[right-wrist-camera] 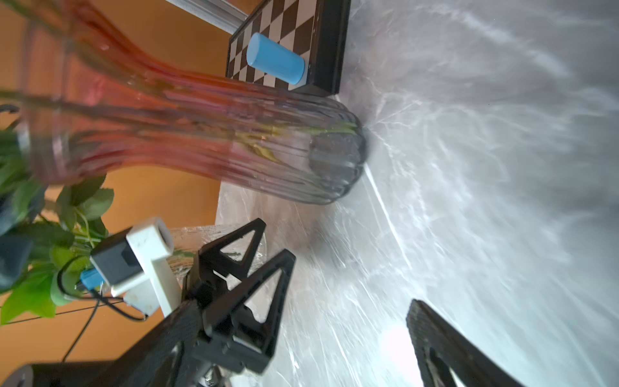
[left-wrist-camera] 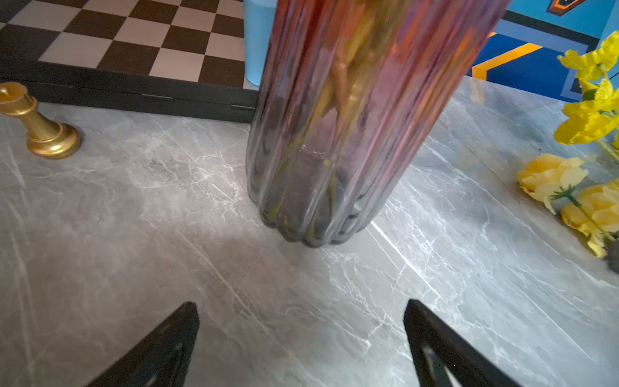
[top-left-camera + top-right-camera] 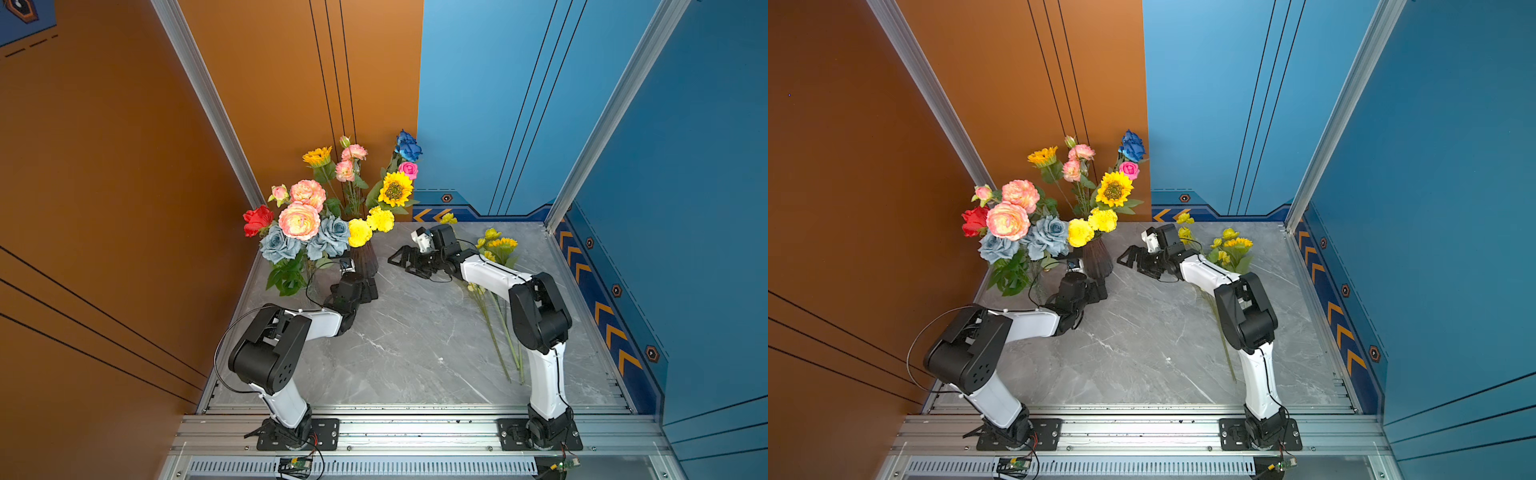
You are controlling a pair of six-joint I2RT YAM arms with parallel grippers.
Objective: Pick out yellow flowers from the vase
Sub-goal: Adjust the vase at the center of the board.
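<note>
yellow flowers (image 3: pixel 395 189) in vase (image 3: pixel 365 259), some on tbl (image 3: pixel 415 332)

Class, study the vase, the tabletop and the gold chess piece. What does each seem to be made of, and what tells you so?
Vase: ribbed, smoky clear glass by the look; stems show through its wall.
Tabletop: grey marble or a marble-print laminate, smooth, white-veined, faint sheen.
Chess piece: glossy gold, metal or painted plastic; cannot tell which.
</note>
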